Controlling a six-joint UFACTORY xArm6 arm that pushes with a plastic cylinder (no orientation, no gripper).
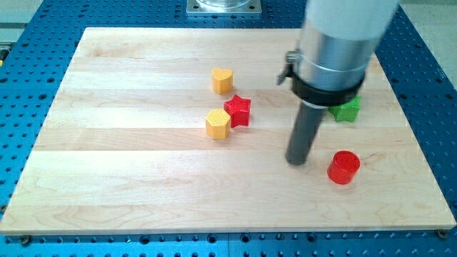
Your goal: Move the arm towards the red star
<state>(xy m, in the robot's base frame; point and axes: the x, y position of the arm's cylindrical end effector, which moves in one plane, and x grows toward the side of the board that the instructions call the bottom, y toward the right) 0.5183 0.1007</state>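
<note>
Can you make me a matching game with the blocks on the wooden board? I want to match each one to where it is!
Things:
1. red star
2. red cylinder
3. green block
4. yellow heart

Places:
A. partly hidden behind the arm
B. just right of my tip
C. touching the yellow hexagon
D. nearest the view's top

Pairs: 1-C, 2-B, 3-A, 4-D

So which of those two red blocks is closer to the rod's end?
The red cylinder, just to the view's right of my tip. The red star sits farther off, touching the yellow hexagon.
</note>
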